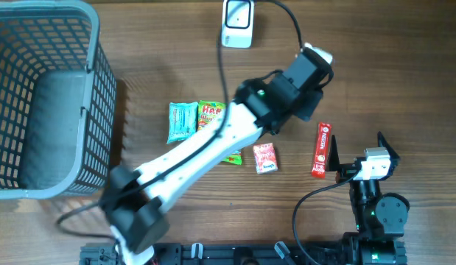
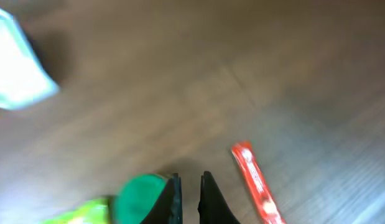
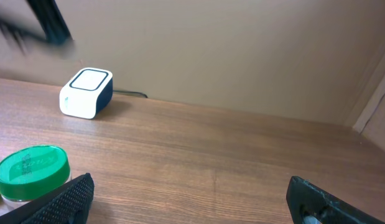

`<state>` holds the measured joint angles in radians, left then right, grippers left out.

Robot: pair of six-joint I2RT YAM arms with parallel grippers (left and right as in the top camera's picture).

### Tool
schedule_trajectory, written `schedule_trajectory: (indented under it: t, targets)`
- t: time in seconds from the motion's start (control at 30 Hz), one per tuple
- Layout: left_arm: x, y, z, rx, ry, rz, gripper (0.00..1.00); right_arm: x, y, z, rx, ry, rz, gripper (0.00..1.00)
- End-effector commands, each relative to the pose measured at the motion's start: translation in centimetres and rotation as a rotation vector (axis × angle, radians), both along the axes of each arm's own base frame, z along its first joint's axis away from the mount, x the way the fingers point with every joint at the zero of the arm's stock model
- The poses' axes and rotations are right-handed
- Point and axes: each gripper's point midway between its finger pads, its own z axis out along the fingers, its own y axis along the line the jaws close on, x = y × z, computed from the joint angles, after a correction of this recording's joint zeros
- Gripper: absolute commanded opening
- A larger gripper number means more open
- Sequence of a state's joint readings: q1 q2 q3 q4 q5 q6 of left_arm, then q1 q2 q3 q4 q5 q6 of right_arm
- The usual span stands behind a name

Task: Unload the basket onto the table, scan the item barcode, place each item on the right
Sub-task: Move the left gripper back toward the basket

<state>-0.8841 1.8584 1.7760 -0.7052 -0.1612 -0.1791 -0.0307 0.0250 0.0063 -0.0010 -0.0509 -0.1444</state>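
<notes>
Left wrist view shows my left pincer (image 2: 190, 178) clenched on nothing, just beside the jar (image 2: 141, 198) with the green lid. My right pincer (image 3: 192, 202) is wide open and empty, at the near right. The scanner (image 1: 238, 22) sits at the far side. Nothing is picked up yet. The teal packet (image 1: 182, 120) lies in the middle of the tabletop (image 1: 375, 44). If I go down shut, I think I could tip the jar or shove the red stick (image 2: 254, 186) away.

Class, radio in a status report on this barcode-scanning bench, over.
Left gripper shut, empty; right gripper open. White square barcode scanner unobstructed. Long red stick packet on wooden table, ungrasped.
</notes>
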Motion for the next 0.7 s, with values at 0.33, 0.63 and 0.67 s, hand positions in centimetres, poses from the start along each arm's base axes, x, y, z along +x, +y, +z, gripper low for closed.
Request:
schedule_trajectory:
  t: [0.33, 0.63, 0.67]
  targets:
    - [-8.2, 20.7, 33.1, -0.161, -0.859, 0.245, 0.04, 0.0, -0.1, 0.1, -0.013, -0.007, -0.004, 1.0]
    - [-10.5, 29.1, 36.4, -0.159, -0.956, 0.482, 0.04, 0.0, -0.1, 0.1, -0.014, -0.007, -0.004, 1.0]
    - [-10.2, 30.0, 36.4, -0.142, -0.96, 0.515, 0.03, 0.0, -0.1, 0.1, -0.014, -0.007, -0.004, 1.0]
